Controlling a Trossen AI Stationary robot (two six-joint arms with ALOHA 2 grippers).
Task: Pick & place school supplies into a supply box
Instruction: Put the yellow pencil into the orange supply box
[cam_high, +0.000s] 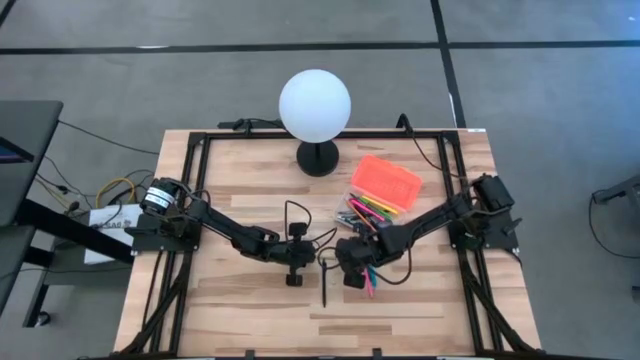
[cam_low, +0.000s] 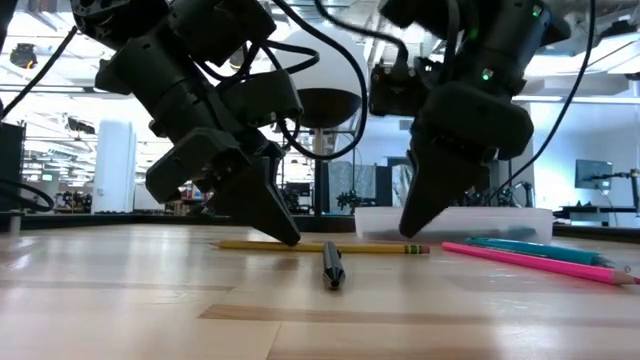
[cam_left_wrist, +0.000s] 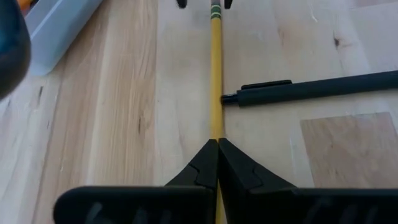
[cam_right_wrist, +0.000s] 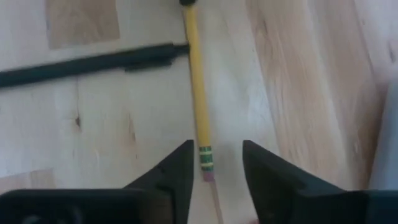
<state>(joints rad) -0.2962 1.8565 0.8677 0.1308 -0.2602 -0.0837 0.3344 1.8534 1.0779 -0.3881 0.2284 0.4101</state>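
A yellow pencil (cam_low: 330, 246) lies flat on the wooden table between my two grippers. My left gripper (cam_left_wrist: 217, 144) is shut on it toward its plain end. My right gripper (cam_right_wrist: 214, 158) is open, its fingers standing on either side of the eraser end (cam_right_wrist: 206, 163); whether one finger touches it I cannot tell. A black pen (cam_low: 332, 268) lies on the table just in front of the pencil. The supply box (cam_high: 388, 182), clear plastic with an orange lid, sits at the back right with coloured pens (cam_high: 368, 208) inside it. My left gripper has the yellow pencil's shaft (cam_left_wrist: 216, 127) between its two shut fingertips, a little in from the plain end. The fingers slant down from the table's left side and run along the pencil. The pencil lies flat on the table.
A white globe lamp (cam_high: 315, 105) on a black foot stands at the back middle. Pink and teal pens (cam_low: 535, 258) lie on the table right of my right gripper. Cables run along the table's black frame (cam_high: 200, 140).
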